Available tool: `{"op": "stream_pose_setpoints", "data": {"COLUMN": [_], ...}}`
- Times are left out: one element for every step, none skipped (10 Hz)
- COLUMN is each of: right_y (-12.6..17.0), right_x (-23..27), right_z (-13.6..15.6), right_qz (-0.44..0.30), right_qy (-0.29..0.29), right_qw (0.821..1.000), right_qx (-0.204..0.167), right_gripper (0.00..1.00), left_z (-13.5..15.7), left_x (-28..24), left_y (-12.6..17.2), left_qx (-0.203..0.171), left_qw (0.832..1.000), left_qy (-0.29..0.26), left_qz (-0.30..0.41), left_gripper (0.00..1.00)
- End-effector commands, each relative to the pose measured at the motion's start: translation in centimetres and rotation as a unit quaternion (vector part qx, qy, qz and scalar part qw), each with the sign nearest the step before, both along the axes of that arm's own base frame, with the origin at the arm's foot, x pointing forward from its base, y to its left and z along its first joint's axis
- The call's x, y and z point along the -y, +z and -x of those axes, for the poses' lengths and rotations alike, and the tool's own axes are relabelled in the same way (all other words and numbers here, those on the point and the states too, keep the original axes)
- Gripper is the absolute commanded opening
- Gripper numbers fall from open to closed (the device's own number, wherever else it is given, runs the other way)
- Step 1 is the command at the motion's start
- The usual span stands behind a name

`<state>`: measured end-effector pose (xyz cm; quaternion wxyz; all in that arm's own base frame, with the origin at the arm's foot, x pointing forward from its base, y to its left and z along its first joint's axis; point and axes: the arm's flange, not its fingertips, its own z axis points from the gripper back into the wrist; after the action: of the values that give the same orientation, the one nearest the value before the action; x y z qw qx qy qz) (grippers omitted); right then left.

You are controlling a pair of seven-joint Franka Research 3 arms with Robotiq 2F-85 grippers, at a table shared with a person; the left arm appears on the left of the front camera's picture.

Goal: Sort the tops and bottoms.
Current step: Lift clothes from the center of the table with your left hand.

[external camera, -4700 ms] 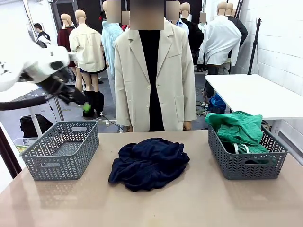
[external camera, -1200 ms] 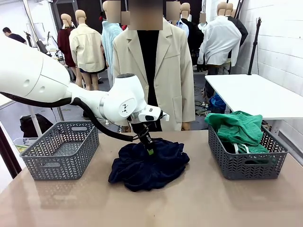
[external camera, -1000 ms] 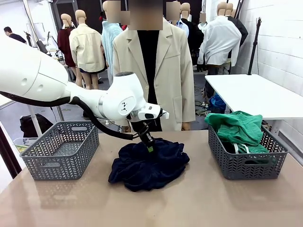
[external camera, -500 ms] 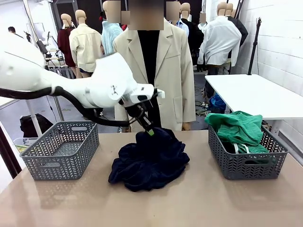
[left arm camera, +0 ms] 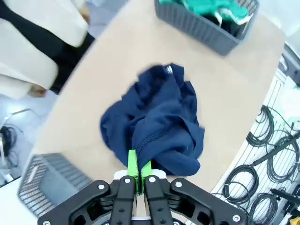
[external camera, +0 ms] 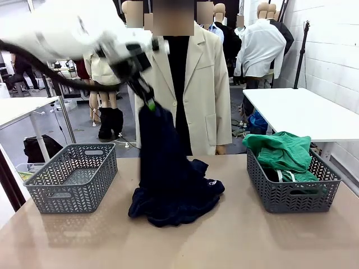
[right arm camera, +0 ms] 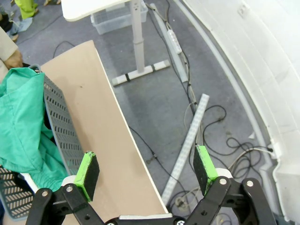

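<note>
One navy garment hanging, two baskets.

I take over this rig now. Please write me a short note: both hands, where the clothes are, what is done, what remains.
Left hand: shut on a navy garment, held high over the table; its lower end touches the navy pile.
Right hand: open, holding nothing, past the table's right edge.
Done: green garment lies in the right basket, something dark under it.
To do: sort the navy clothes; left basket looks empty.
</note>
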<state>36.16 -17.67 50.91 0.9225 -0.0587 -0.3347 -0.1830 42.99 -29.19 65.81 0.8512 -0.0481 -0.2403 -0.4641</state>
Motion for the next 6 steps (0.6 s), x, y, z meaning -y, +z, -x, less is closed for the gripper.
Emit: {"op": "stream_pose_setpoints", "data": {"right_y": [-0.2,-0.2,-0.2,-0.2,-0.2,-0.2], "right_x": [-0.1,-0.1,-0.1,-0.1,-0.1,-0.1], "right_z": [0.0,0.0,0.0,0.0,0.0,0.0], "right_qz": [-0.005,-0.005,-0.005,-0.005,-0.005,-0.005], "right_qy": [-0.006,-0.006,-0.006,-0.006,-0.006,-0.006], "right_qw": [1.000,1.000,1.000,1.000,1.000,1.000], "right_qx": [0.001,0.001,0.001,0.001,0.001,0.001], "right_gripper": [1.00,1.00,1.00,1.00,1.00,1.00], "left_z": [2.4,4.3,6.3,8.6,10.3,12.5], "left_x": [0.7,0.6,0.5,0.1,-0.3,-1.4], "left_y": [7.2,10.7,13.8,17.0,19.6,22.5], "left_qx": [0.056,0.092,0.105,0.125,0.151,0.166], "left_qw": [0.998,0.994,0.992,0.988,0.982,0.975], "left_qy": [0.036,0.060,0.066,0.086,0.111,0.136], "left_qz": [-0.001,-0.002,0.011,0.019,0.035,0.057], "left_gripper": [0.00,0.00,0.00,0.00,0.00,0.00]}}
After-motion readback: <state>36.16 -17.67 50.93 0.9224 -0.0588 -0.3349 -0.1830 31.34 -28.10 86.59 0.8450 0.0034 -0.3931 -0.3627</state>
